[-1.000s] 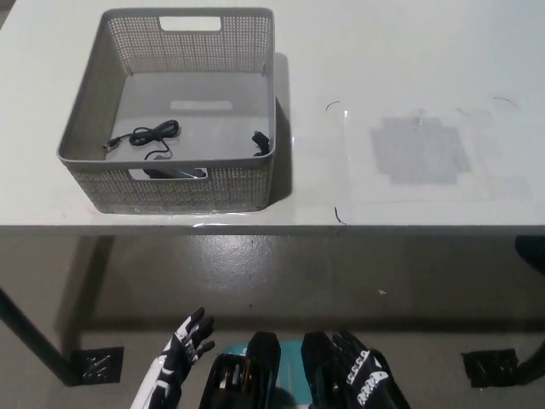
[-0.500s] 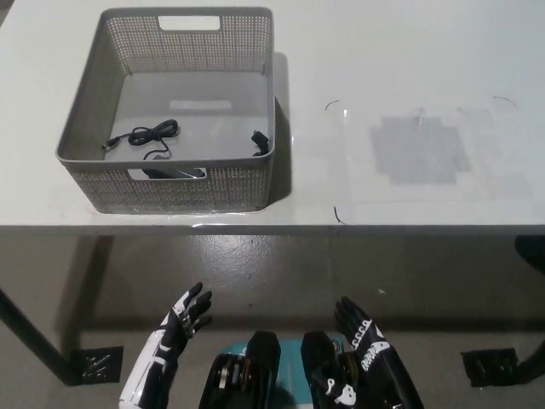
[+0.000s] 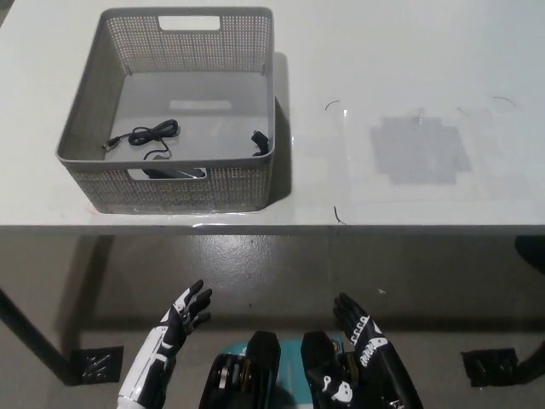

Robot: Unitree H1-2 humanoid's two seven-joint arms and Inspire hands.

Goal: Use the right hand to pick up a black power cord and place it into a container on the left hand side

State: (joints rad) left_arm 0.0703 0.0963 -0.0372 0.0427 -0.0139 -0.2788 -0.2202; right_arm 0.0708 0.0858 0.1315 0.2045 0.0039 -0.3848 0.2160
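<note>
A black power cord (image 3: 145, 136) already lies inside the grey basket (image 3: 85, 111) on the table (image 3: 409, 68), well beyond both sets of fingers. The right hand (image 3: 362, 328) and left hand (image 3: 186, 311) are held just off the near table edge, a little above the table top, fingers spread and empty; the job looks done.

White table (image 3: 409, 51), grey floor (image 3: 281, 273) beneath

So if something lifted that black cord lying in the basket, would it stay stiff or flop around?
The cord lies in loose loops on the floor of the basket, so it is probably floppy and would dangle from wherever it is held. It looks thin, so likely light. The plug end near the basket's right wall may trail and snag on the mesh side.
</note>
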